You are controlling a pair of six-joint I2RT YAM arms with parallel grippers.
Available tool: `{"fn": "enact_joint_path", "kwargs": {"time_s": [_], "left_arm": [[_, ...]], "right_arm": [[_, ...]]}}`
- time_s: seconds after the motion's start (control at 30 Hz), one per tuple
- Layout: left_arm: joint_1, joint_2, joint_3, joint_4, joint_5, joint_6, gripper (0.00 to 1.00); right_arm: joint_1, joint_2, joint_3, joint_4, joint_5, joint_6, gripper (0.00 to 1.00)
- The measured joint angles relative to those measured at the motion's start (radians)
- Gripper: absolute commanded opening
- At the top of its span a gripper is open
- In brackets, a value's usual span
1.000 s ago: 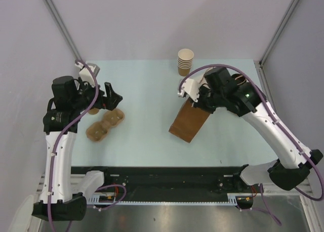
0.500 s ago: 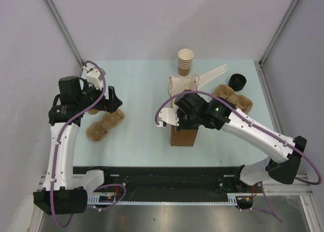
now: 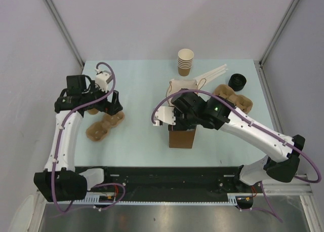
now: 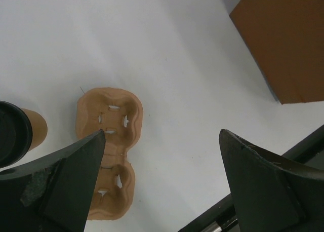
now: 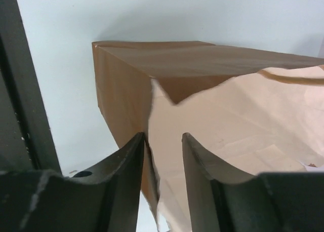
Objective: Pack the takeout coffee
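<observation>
My left end effector (image 4: 161, 136) wide apart, takeout coffee (image 4: 17, 133) beside one finger; my right end effector (image 5: 164, 137) straddling paper bag (image 5: 131, 60) wall, grip unclear.

From above we see the whole worktop (image 3: 142, 141); our left wrist looks down, our right sits close; all share the paper bag (image 3: 182, 138).

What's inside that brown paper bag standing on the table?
In the right wrist view, only the pale inner walls of the brown paper bag show, with no cup in sight. Its bottom is covered by the fingers of the right gripper, so that part cannot be seen.
</observation>
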Motion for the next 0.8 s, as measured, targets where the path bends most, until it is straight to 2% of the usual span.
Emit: {"fn": "enact_joint_path", "kwargs": {"time_s": [0.03,0.1,0.13,0.2,0.4,0.57,0.63,0.7,0.8], "left_arm": [[0.001,0.016,0.003,-0.008,0.005,0.014,1.0],[0.003,0.053,0.015,-0.031,0.015,0.054,1.0],[0.004,0.069,0.025,-0.044,0.018,0.076,0.99],[0.005,0.105,0.066,-0.086,0.026,0.144,0.99],[0.005,0.216,0.206,-0.188,0.032,0.418,1.0],[0.005,0.31,0.235,-0.242,0.029,0.694,1.0],[0.005,0.338,0.229,-0.243,0.028,0.79,0.98],[0.005,0.359,0.22,-0.248,0.019,0.907,0.9],[0.005,0.396,0.218,-0.278,-0.013,1.111,0.86]], "right_arm": [[0.002,0.001,0.004,-0.001,0.0,0.006,0.64],[0.006,0.005,0.018,-0.006,0.0,0.006,0.77],[0.006,0.005,0.026,-0.009,-0.002,0.011,0.91],[0.006,0.01,0.056,-0.017,-0.003,0.01,0.99],[-0.02,0.012,0.193,-0.03,-0.041,0.021,1.0],[-0.148,0.011,0.317,-0.026,-0.134,0.051,1.0],[-0.216,0.012,0.356,-0.028,-0.169,0.068,1.0],[-0.286,0.012,0.39,-0.027,-0.203,0.087,1.0],[-0.365,0.011,0.421,-0.027,-0.235,0.108,1.0]]}}
